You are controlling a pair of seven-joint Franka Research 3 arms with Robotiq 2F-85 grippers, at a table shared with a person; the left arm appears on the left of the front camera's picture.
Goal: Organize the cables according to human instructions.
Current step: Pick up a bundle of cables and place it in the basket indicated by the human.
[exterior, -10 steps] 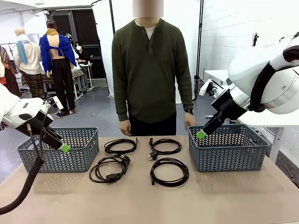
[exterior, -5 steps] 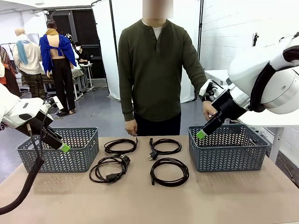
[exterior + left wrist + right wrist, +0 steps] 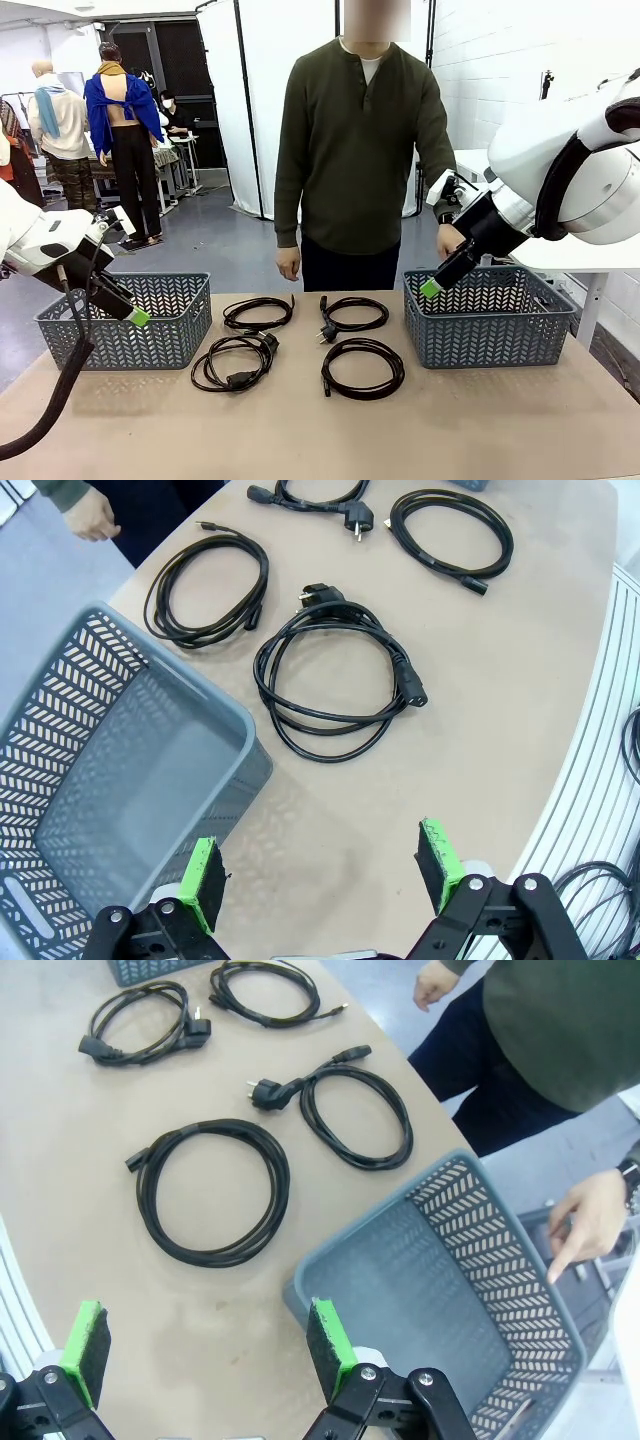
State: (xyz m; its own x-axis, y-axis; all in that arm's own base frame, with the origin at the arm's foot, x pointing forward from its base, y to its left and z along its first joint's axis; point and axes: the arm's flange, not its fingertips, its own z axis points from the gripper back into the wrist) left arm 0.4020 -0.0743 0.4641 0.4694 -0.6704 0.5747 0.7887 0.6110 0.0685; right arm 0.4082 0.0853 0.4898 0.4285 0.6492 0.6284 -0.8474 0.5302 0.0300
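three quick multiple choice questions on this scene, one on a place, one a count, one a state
1. Where do the cables lie?
A) on the table, between the left basket and the right basket
B) inside the left basket
C) inside the right basket

2. How many cables are there?
A) two
B) four
C) six

3. How do both arms' jaws stand?
A) shut on a cable
B) shut on a basket rim
C) open, holding nothing

1 A: all loops lie on bare tabletop.
2 B: two far loops, two near.
3 C: in each wrist view the green pads stand wide apart with nothing between.
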